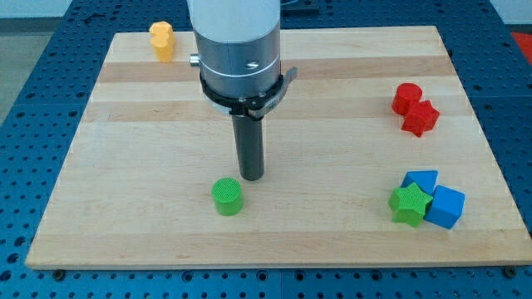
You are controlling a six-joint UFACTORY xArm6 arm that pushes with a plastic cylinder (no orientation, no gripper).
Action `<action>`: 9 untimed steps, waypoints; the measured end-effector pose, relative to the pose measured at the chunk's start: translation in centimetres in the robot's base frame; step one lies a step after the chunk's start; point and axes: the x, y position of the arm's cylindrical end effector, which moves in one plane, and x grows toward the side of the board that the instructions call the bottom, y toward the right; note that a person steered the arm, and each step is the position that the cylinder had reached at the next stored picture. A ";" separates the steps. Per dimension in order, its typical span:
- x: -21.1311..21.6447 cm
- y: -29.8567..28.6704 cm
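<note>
Rod over wooden tabletop, no gripper fitted.
My tip rests just beside green cylinder, not clearly touching.

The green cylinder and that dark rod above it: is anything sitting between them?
No. In the camera view only bare wood separates my tip from the green cylinder, which lies just toward the view's bottom-left of it.

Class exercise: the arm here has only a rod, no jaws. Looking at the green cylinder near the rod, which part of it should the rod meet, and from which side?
Probably the curved side wall of the green cylinder, low down, from the view's upper right. My tip already stands just there, close to the cylinder, apparently with a small gap. The cylinder stands upright, so any side offers the same round wall; a push aimed through its centre should keep it from slipping aside.
</note>
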 end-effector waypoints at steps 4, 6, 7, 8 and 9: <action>3.9 -14.2; 4.8 -5.7; 4.8 -0.1; 4.9 0.5; 6.2 -2.9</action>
